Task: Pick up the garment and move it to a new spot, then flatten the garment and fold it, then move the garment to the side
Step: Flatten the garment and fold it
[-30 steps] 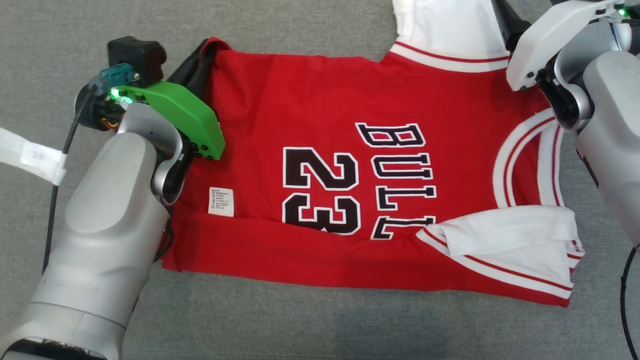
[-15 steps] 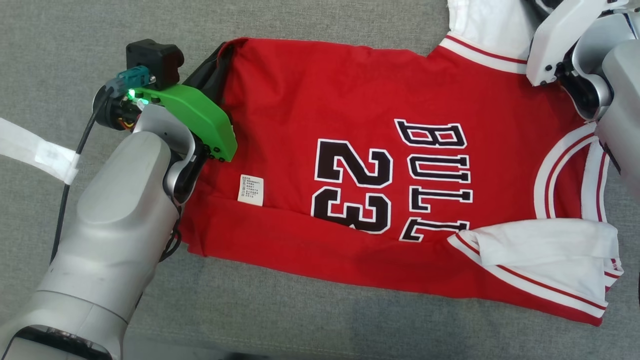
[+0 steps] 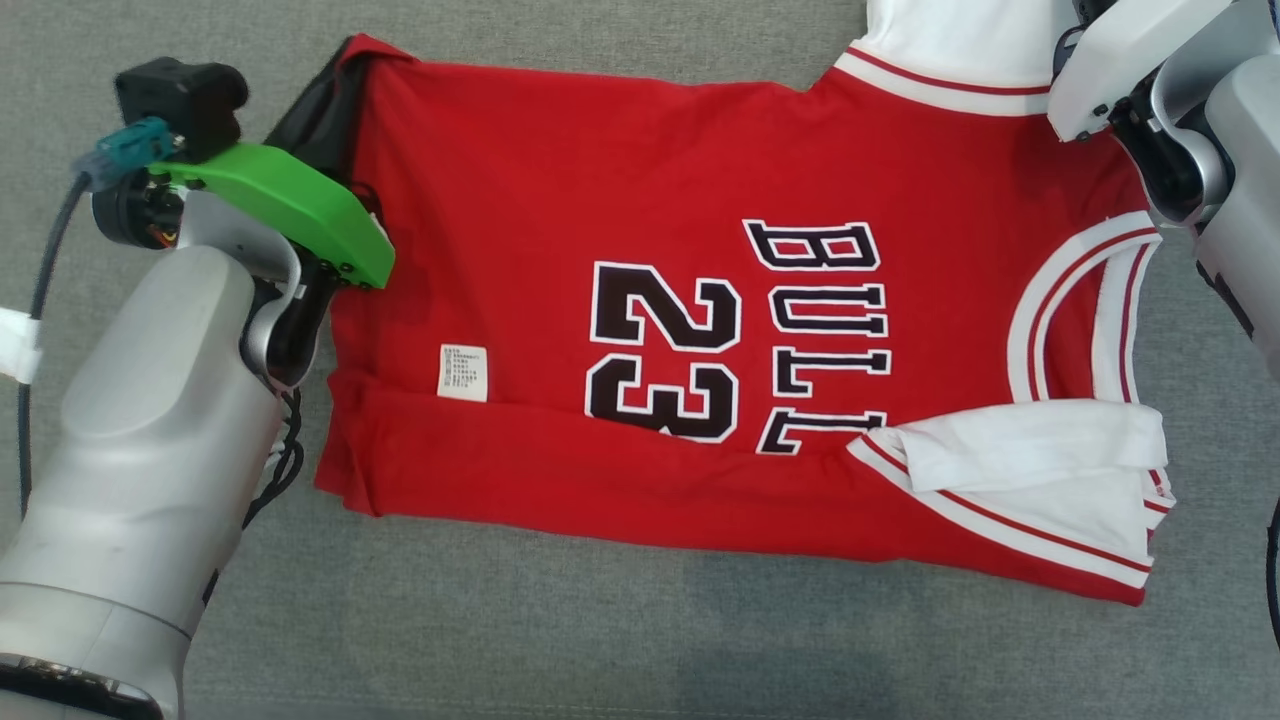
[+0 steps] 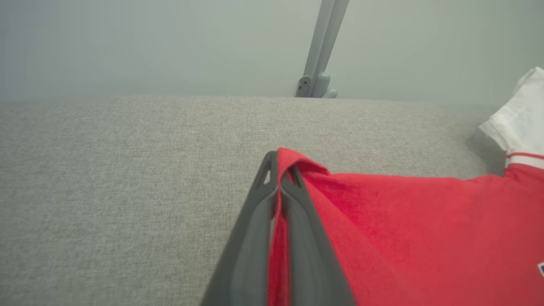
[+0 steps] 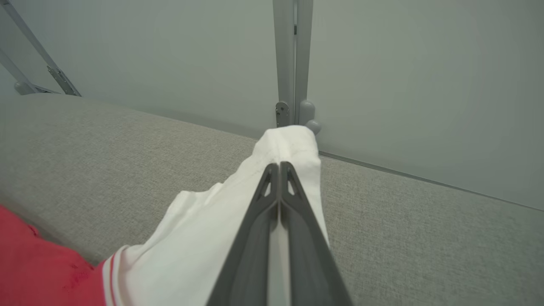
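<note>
Two claws [image 4: 280,165] [image 5: 279,166], garment [image 3: 560,180] pinched in each

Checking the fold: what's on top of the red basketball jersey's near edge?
A white red-striped sleeve lies folded onto the red jersey, beside a folded-up red strip. They cover the lettering's lower edge.

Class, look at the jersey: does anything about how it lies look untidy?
Yes. The jersey is not flat: its near white sleeve is flopped over the red front, hiding the end of the lettering, and the near edge is folded over part of the 23.
</note>
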### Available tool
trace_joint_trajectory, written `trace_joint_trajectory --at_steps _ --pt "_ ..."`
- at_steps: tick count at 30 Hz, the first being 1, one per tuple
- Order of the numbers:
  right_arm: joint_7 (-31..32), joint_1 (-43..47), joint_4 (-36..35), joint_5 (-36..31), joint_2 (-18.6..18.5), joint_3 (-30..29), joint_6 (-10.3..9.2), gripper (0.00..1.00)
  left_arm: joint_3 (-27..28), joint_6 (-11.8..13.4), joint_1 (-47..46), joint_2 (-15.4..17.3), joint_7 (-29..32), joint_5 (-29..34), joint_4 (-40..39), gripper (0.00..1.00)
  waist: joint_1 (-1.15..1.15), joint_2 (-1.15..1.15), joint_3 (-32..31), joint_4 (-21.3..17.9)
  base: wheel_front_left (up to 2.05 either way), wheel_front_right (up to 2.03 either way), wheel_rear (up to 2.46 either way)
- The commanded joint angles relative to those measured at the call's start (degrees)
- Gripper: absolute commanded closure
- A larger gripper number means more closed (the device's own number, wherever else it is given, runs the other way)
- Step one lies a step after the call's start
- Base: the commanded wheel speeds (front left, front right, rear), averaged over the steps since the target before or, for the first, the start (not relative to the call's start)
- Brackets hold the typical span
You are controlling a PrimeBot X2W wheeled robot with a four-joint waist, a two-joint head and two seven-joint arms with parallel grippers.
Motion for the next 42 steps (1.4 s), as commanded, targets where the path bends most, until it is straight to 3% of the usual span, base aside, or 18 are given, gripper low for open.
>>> trace_joint_trajectory --at_steps 1,10,17,26,35,36,37,38,39,42 --pt "-0.8 0.1 -0.5 0.5 -0.4 0.2 -0.04 1.00 0.6 -0.2 0.4 0.5 -0.4 -1.1 -0.6 1.00 0.00 0.00 -0.8 -1.1 0.00 0.00 0.00" --pt "-5.1 10.8 -14.0 1.3 -3.2 -2.1 -0.04 1.00 5.8 -0.1 14.0 6.0 -0.4 -12.7 -13.8 1.00 0.00 0.00 -2.6 -4.1 0.00 0.00 0.00" --pt "-5.2 32.2 -32.5 -1.6 -3.6 -13.0 -0.03 1.00 11.2 0.1 28.4 9.8 1.4 -23.7 -27.5 1.00 0.00 0.00 -3.1 -6.4 0.00 0.00 0.00" --pt "-1.9 58.2 -50.9 -6.7 1.2 -26.9 -0.03 1.00 17.2 2.8 39.8 12.7 1.2 -32.2 -37.9 1.00 0.00 0.00 -3.6 -7.6 0.00 0.00 0.00" --pt "5.4 69.3 -54.6 -12.7 7.7 -33.9 -0.02 1.00 16.8 4.6 43.7 12.4 2.5 -33.5 -35.9 1.00 0.00 0.00 -3.8 -8.3 0.00 0.00 0.00" --pt "5.7 69.5 -54.3 -13.2 8.7 -34.3 -0.02 1.00 16.3 5.2 43.8 12.5 2.5 -32.6 -35.0 0.77 0.00 0.00 -3.9 -8.4 0.00 0.00 0.00" --pt "5.9 69.7 -53.9 -13.3 9.8 -34.3 -0.02 0.80 15.8 5.9 43.8 12.6 1.8 -31.3 -34.2 0.18 0.00 0.00 -4.0 -8.5 0.00 0.00 0.00" --pt "6.3 69.6 -53.2 -14.9 9.9 -34.5 -0.02 0.36 15.3 6.8 43.6 12.7 1.0 -29.6 -33.5 0.00 0.00 0.00 -4.2 -8.6 0.00 0.00 0.00" --pt "6.2 69.5 -52.7 -15.8 10.4 -34.8 -0.03 0.00 14.8 7.6 43.5 12.5 0.1 -28.1 -32.9 0.00 0.00 0.00 -4.4 -8.7 0.00 0.00 0.00" --pt "4.3 68.8 -52.5 -18.4 11.9 -35.8 -0.02 0.00 14.4 10.2 43.5 11.6 -2.6 -22.3 -32.7 0.00 0.00 0.00 -5.4 -8.8 0.00 0.00 0.00"
